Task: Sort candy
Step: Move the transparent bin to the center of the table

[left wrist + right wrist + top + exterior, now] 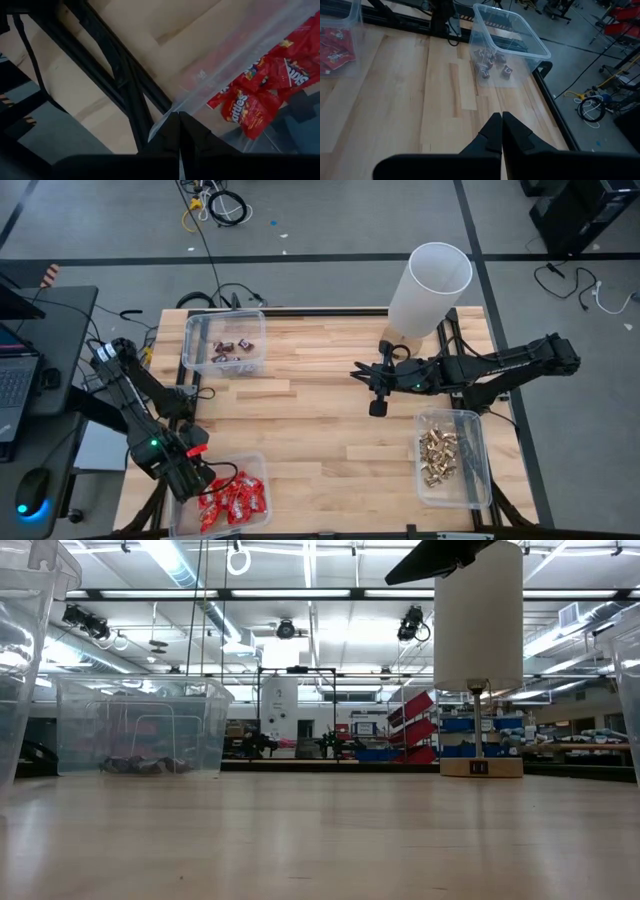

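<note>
The table's centre lies open; bins fill three corners, a white cylinder stands upper right.

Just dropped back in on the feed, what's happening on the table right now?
Candy sorting looks finished or paused: no loose sweets show on the table. The red packets lie in the bin near the left arm, the gold-foil pieces in the bin on the right side, and the dark mini bars in the far-left bin. The left gripper is shut and empty at the corner of the red bin. The right gripper is shut and empty above the bare middle of the table.
</note>
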`<action>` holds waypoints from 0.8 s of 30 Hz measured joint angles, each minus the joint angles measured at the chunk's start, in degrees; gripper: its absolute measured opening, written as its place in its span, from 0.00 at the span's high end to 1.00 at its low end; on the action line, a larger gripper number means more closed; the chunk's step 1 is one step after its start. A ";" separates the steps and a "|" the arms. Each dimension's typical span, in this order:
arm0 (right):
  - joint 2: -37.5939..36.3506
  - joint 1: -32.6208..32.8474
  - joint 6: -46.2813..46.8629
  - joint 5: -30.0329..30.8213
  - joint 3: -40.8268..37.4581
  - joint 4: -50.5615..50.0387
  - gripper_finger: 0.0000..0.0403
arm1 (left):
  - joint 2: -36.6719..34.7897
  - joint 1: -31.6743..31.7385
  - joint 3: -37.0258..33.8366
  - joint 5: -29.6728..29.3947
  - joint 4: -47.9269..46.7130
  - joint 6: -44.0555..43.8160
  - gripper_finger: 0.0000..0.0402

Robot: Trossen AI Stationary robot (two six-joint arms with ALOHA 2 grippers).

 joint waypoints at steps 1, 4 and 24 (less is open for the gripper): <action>0.00 0.00 0.00 0.00 0.00 0.00 1.00 | 0.00 0.18 0.00 -0.23 -0.05 0.52 1.00; 0.00 0.00 0.00 0.00 0.00 0.04 1.00 | 0.00 0.88 0.00 -2.44 -0.84 6.27 1.00; -0.02 0.00 0.87 -0.02 0.00 1.07 1.00 | 0.00 10.92 0.17 -32.80 1.37 48.75 1.00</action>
